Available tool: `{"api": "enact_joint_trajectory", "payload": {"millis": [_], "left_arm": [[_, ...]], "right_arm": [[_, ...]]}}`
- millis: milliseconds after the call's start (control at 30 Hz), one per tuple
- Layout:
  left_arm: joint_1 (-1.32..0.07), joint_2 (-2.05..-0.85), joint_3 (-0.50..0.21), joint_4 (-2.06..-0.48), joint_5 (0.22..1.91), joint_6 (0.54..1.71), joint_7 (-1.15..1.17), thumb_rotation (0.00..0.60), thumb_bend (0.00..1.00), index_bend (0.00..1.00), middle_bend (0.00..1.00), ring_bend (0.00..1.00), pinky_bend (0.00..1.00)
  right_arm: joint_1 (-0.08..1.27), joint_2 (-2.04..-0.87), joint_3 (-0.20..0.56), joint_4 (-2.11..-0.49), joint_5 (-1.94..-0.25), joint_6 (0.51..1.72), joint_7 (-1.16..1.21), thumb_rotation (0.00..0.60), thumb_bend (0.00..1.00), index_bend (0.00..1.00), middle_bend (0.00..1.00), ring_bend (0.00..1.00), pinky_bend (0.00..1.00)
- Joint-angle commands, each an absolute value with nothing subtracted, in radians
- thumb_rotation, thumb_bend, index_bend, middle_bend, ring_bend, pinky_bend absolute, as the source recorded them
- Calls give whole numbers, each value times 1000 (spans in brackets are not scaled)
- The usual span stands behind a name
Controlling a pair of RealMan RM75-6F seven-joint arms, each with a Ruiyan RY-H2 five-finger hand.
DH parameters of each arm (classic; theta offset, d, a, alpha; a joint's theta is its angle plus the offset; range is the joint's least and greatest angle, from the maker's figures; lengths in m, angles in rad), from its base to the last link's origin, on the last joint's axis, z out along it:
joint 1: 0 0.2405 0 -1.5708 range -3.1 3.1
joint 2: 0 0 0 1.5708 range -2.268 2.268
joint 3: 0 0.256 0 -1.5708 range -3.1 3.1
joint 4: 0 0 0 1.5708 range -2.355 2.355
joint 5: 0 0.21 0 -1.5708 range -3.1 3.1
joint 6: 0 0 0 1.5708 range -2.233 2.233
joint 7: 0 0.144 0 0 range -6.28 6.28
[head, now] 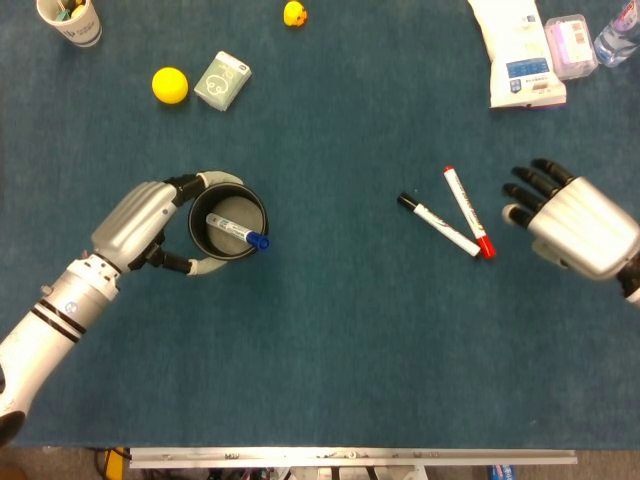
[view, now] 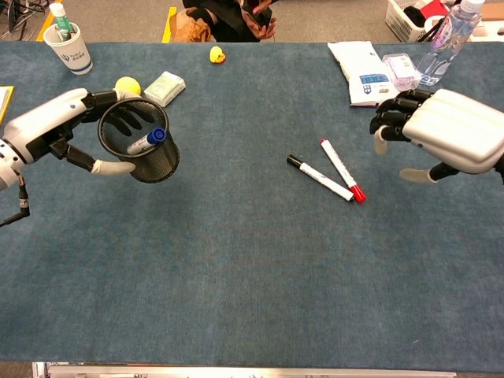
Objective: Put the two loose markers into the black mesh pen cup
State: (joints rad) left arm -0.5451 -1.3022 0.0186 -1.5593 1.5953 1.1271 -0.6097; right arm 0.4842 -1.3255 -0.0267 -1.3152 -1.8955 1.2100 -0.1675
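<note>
My left hand (head: 140, 222) grips the black mesh pen cup (head: 228, 227), fingers wrapped round its rim and wall; a blue-capped marker (head: 237, 230) lies slanted inside it. In the chest view the cup (view: 140, 147) looks tilted, and its base is clear of the table (head: 330, 340). My right hand (head: 572, 222) hangs with fingers spread apart, holding nothing, just right of the two loose markers. The black-capped marker (head: 438, 225) and the red-capped marker (head: 468, 211) lie on the cloth, their lower ends meeting in a V. Behind the cup sit a yellow ball (head: 170, 85) and a pale green box (head: 222, 80); further back a small yellow duck (head: 294, 13) and a paper cup (head: 70, 19) of pens. A white packet (head: 518, 50), a clear case (head: 570, 44) and a bottle (view: 449, 35) stand at the far right. My right wrist is cut off at the frame edge.
</note>
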Motion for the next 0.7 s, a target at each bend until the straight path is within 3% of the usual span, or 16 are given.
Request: {"api": "enact_joint_trajectory", "payload": {"millis": [33, 700], "left_arm": [[-542, -1299, 21, -1561, 1593, 1129, -608, 600, 216, 356, 405, 357, 312], [-509, -1272, 35, -1564, 1588, 1156, -616, 600, 217, 356, 404, 357, 311]], "right_arm": [[497, -1358, -39, -1280, -1900, 1213, -164, 600, 168, 473, 341, 183, 180], [549, -1522, -57, -1114, -1848, 1131, -198, 600, 169, 472, 274, 134, 148]]}}
